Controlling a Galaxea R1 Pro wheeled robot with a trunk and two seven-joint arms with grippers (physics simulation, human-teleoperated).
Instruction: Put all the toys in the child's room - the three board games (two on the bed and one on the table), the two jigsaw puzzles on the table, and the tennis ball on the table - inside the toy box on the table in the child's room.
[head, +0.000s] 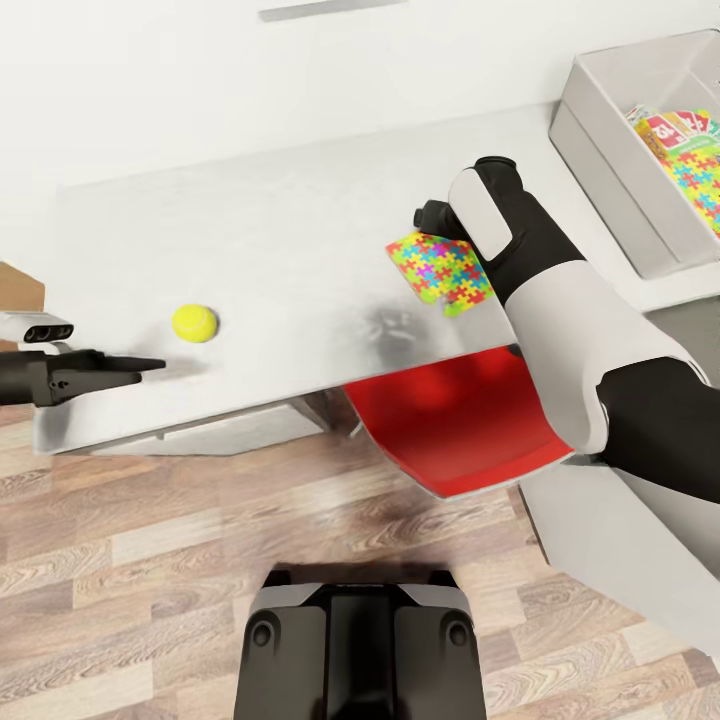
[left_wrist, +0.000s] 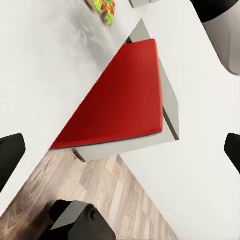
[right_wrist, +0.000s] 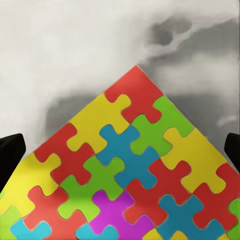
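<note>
The right claw (right_wrist: 120, 150) holds a puzzle (right_wrist: 125, 175), its two dark fingertips spread wide at either side of the wrist view. The puzzle is held up off the table (head: 280, 230), one corner pointing away from the claw. Risk, as a judgement: so thin a sheet gives the fingers no edge to catch, so closing may only slide or skew it, or press it into the table. It is a thin sheet of interlocking red, yellow, green, blue and magenta pieces. Off to the right stands the toy box (head: 600, 160), already holding a game and another puzzle. The left claw (head: 120, 365) hovers open beside the table's front edge, near the ball (head: 194, 322). A red chair seat (head: 455, 425) sits under the table
</note>
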